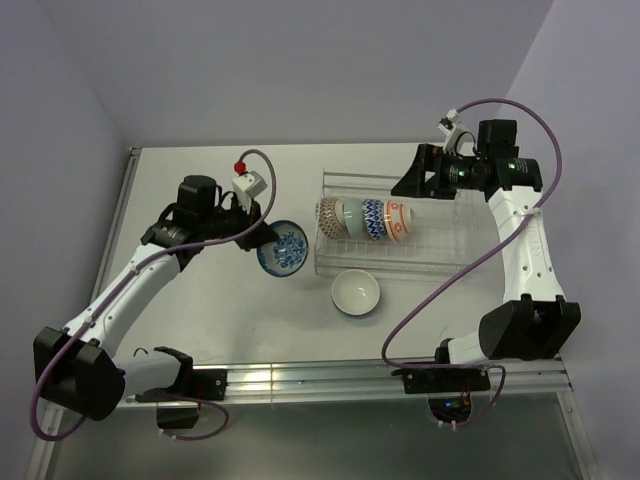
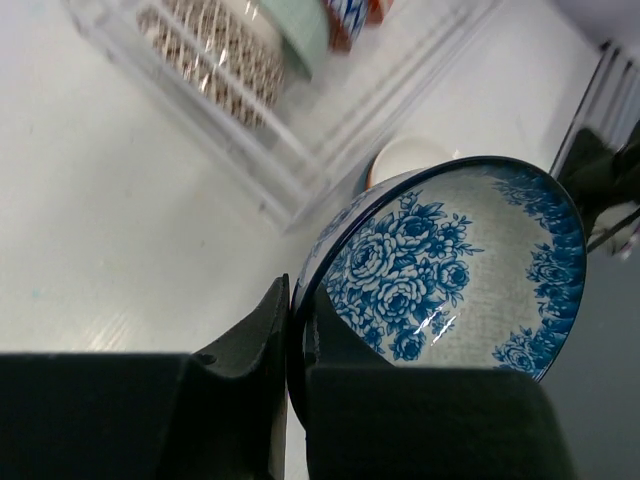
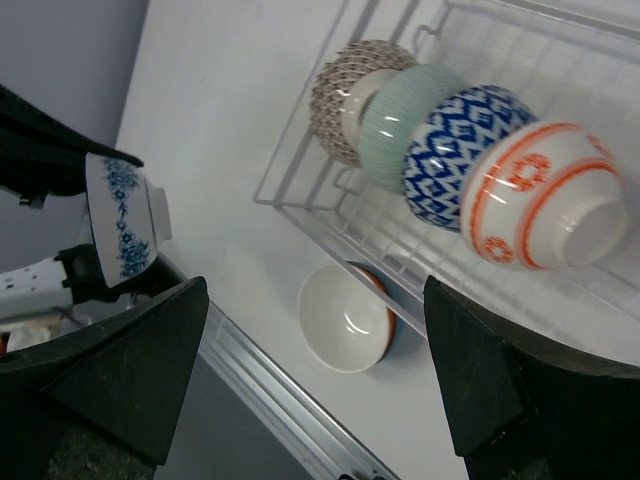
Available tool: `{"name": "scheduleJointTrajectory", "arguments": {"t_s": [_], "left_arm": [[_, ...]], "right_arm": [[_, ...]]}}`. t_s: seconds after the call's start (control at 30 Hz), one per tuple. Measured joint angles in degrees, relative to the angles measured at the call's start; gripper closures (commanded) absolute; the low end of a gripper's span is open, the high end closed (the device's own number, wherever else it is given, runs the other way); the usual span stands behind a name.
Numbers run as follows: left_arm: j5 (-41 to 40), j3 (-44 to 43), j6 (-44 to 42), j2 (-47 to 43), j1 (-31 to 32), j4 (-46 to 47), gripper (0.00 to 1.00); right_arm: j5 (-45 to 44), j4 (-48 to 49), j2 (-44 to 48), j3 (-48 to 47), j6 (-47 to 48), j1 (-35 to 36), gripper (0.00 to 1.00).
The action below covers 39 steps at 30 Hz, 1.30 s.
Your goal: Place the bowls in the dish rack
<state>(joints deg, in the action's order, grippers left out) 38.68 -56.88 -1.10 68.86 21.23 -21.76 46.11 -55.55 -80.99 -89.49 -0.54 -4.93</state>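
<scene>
Blue floral bowl [image 2: 450, 270] clamped at rim by left gripper [image 2: 297, 300], held tilted, left of dish rack [image 1: 440, 262]. Right gripper [image 3: 312, 300] fingers seen wide apart, nothing gripped. Four bowls [image 3: 450, 160] stood on edge in rack (its far end cut off). White bowl [image 1: 356, 292] on table [image 1: 200, 320] just below rack, mostly hidden in left wrist view.
</scene>
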Motion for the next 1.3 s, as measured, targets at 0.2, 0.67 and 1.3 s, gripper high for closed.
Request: {"name": "scheduleJointTrajectory", "arguments": {"t_s": [0.2,0.67,1.3], "left_arm": [[-1.6,-3.0,10.2,1.7,3.6,9.3,1.00],[-7.5,-4.4,22.0,8.1,8.0,18.2,1.00],[-5.8,-5.4,31.8,8.7,6.6,25.8,1.00]], "right_arm": [[6.9,4.2,0.0,2.3,-3.3,4.4,0.09],[9.9,17.7,-1.0,4.5,-18.7,16.8,0.00],[13.7,22.2,-5.3,6.6,-28.2,24.3,0.02]]}}
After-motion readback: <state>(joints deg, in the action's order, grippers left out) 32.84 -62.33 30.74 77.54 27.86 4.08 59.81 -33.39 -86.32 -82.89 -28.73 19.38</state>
